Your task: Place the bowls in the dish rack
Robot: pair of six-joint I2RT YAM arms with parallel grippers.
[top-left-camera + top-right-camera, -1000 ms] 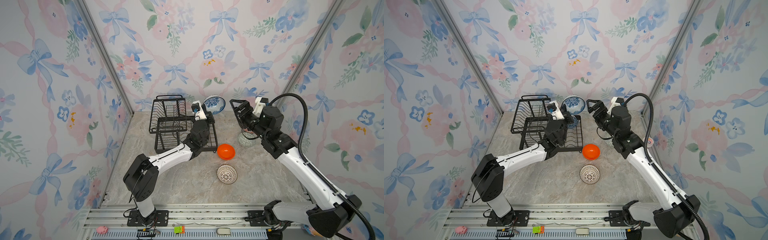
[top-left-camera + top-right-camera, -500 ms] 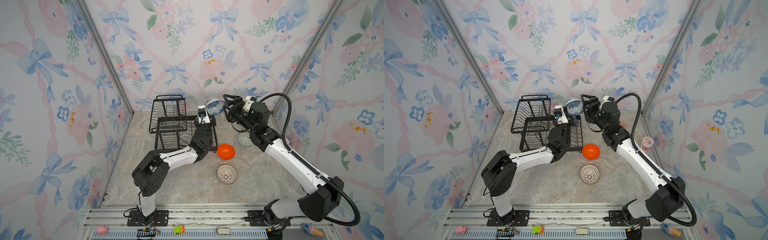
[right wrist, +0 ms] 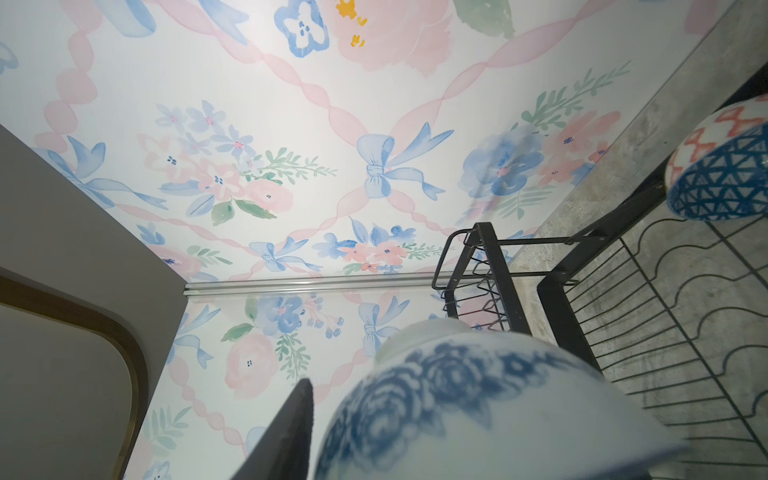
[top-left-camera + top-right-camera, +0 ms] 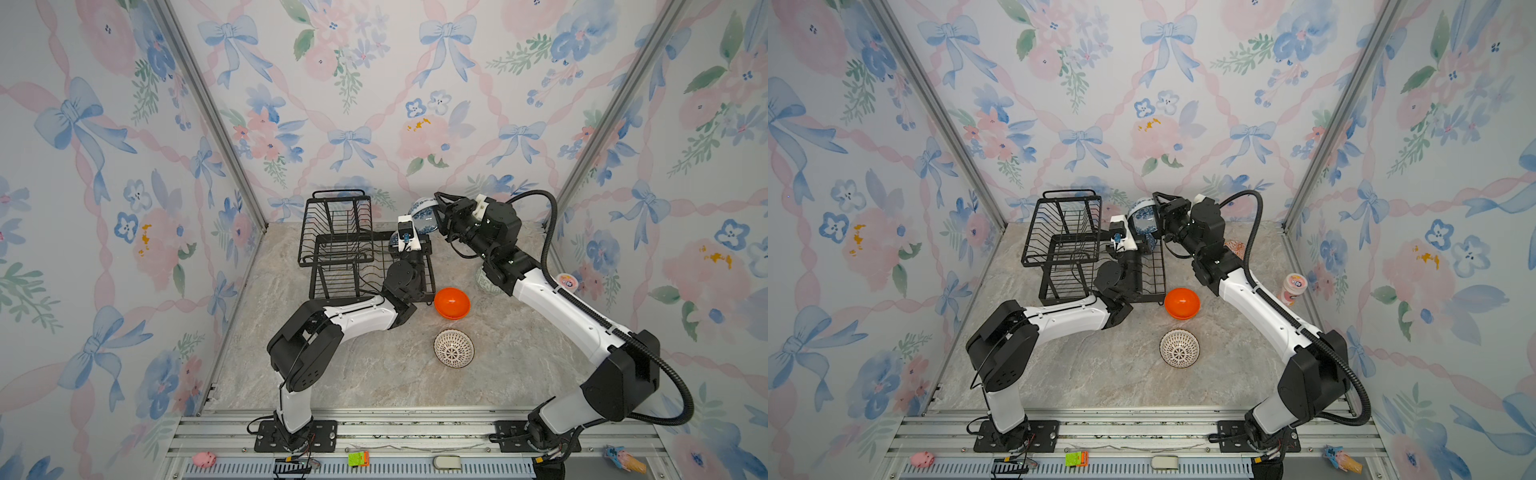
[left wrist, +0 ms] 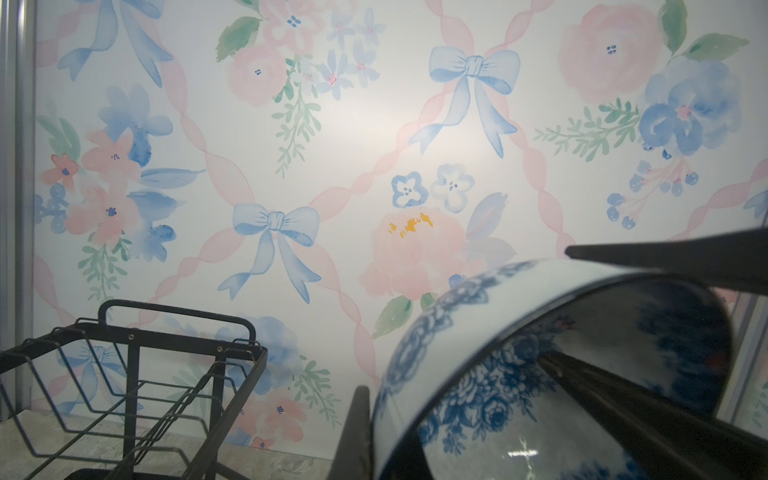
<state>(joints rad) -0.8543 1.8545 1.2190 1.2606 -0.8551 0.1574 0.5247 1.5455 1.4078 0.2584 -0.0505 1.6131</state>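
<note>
Bowl with a blue-and-white floral pattern [image 4: 420, 212] raised by the far right corner of the black wire two-tier dish rack [image 4: 335, 245], both arms at it.

Nearest on the marbled bench [image 4: 365, 378] sits a white round bowl with dark radial lines [image 4: 453, 348]. Beyond it a plain orange bowl [image 4: 452, 303] lies just beside the rack, and a pale green patterned bowl [image 4: 483, 284] is half hidden behind the right arm. A blue geometric bowl [image 3: 723, 187] stands in the rack's base tray. Farthest, the left gripper [image 4: 1144, 237] is clamped on the floral bowl's rim, holding it tilted. The right gripper [image 4: 437, 211] has its jaws apart astride the same bowl; whether they press on it cannot be told.
</note>
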